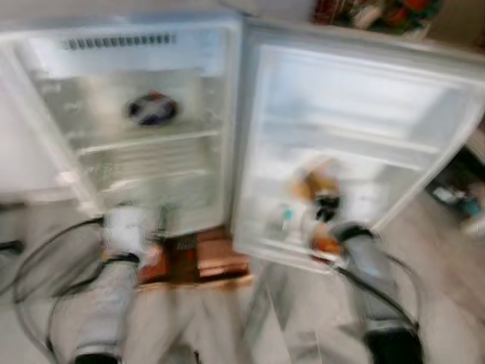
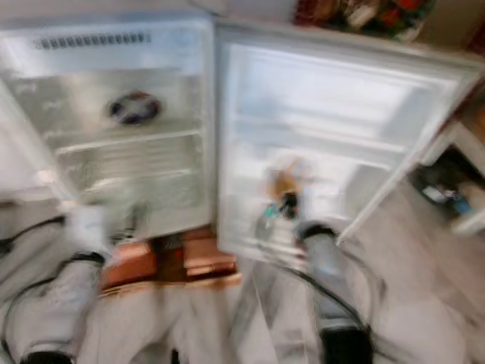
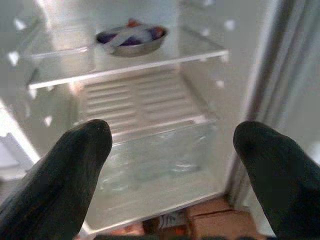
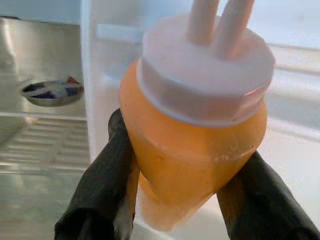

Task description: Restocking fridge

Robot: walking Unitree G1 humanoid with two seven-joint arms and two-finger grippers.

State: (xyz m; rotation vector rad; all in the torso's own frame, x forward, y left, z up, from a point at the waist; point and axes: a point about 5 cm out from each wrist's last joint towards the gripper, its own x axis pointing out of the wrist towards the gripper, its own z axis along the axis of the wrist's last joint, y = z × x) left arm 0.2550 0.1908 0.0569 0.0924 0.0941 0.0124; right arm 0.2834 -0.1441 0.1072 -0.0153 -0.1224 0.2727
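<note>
The small fridge (image 1: 144,152) stands open, with its door (image 1: 364,114) swung out to the right. My right gripper (image 4: 185,200) is shut on an orange squeeze bottle (image 4: 195,150) with a white twin-nozzle cap, held up close to the door's lower shelf (image 1: 288,250). In the blurred head view the bottle (image 1: 318,182) sits just above that gripper (image 1: 326,208). My left gripper (image 3: 172,140) is open and holds nothing, in front of the clear bottom drawer (image 3: 160,155). A metal bowl (image 3: 131,39) with dark contents rests on the glass shelf above.
Brown boxes (image 1: 204,258) lie on the floor at the fridge's foot. Colourful items (image 1: 379,14) sit behind the open door of the fridge. Black cables (image 1: 38,265) loop over the floor at the left. More clutter (image 1: 455,197) stands beyond the door at the right.
</note>
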